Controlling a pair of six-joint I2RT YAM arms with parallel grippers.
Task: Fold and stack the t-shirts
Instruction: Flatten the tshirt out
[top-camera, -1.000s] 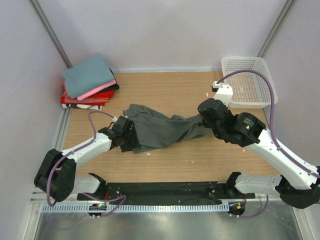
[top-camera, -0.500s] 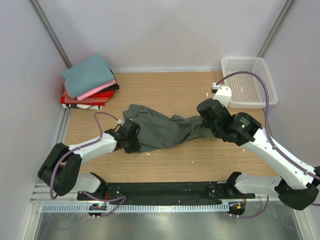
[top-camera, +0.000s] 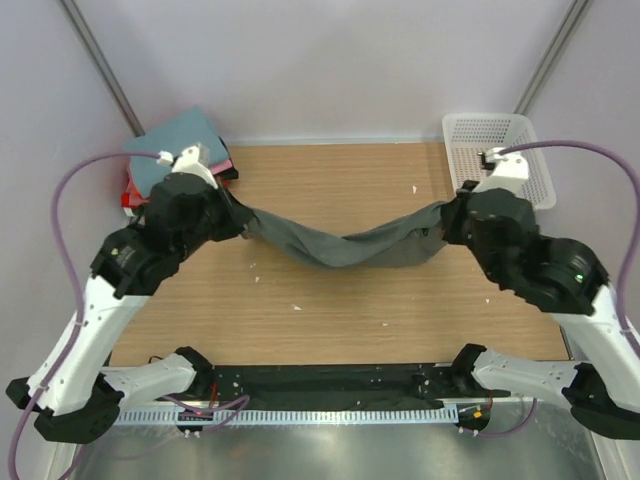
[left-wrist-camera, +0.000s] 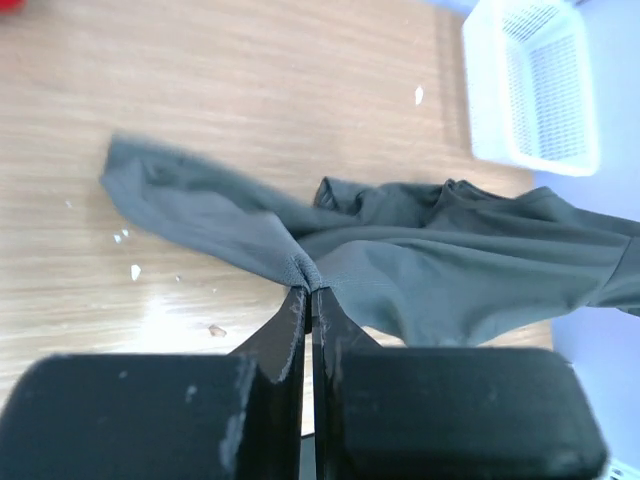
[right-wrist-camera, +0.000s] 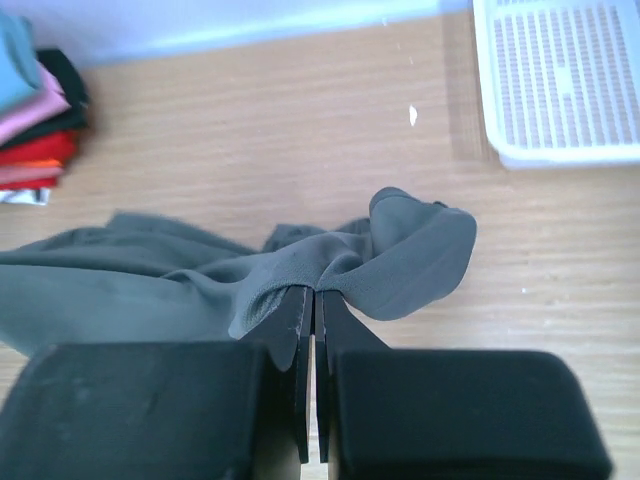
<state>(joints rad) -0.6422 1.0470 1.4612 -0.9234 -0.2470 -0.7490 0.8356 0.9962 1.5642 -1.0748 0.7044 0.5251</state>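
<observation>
- Hanging across the middle of the tabletop (top-camera: 330, 320), the dark grey-green cloth t-shirt (top-camera: 345, 245) sags, seemingly stretched to flatten it.
- Left gripper (left-wrist-camera: 308, 293) and right gripper (right-wrist-camera: 310, 294) each clamp a bunched end.

Overhead, my left arm (top-camera: 165, 225) covers much of the folded stack (top-camera: 168, 138), so I can't count its layers there. The basket (right-wrist-camera: 560, 155) runs off the right wrist view's top and right edges.

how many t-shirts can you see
At least 6: the grey-green shirt hangs between the left gripper and right gripper; teal, pink, black, red and white folded ones sit stacked at the far-left corner. More may be hidden there.
</observation>
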